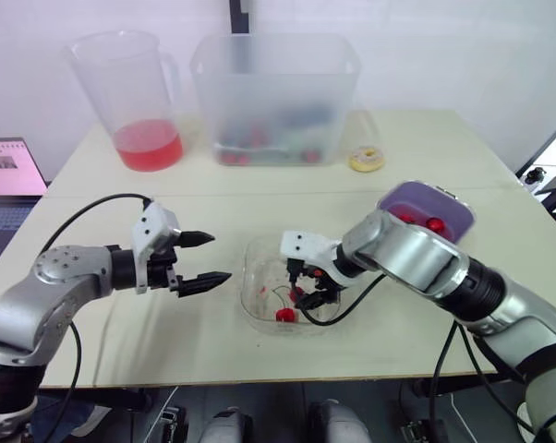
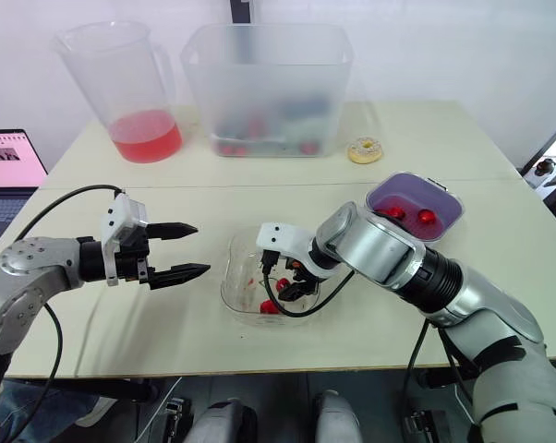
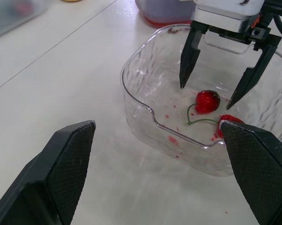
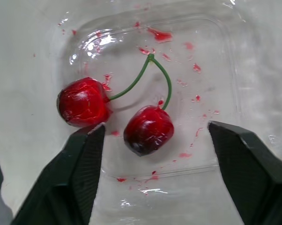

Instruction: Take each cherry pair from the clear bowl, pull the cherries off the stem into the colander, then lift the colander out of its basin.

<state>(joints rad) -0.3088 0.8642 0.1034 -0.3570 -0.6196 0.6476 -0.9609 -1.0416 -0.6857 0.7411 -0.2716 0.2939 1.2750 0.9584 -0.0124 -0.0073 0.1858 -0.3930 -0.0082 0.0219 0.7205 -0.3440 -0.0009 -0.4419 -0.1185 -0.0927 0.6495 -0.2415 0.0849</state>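
Note:
The clear bowl [image 1: 248, 281] sits near the table's front middle, smeared with red juice. One cherry pair [image 4: 82, 101] lies in it, two red cherries joined by a green stem. My right gripper [image 1: 310, 293] reaches down into the bowl, open, its fingers [image 4: 85, 164] on either side of one cherry of the pair and not touching it. Just left of the bowl my left gripper [image 1: 209, 258] hovers open and empty, pointing at the bowl. The purple colander [image 1: 452, 205] stands in its clear basin to the right behind my right arm, with red cherries [image 1: 433, 223] in it.
A pitcher of red liquid [image 1: 139, 101] and a big frosted tub [image 1: 276, 97] stand at the table's back. A small yellow ring [image 1: 366, 159] lies beside the tub. A laptop [image 1: 10, 175] is off the left edge.

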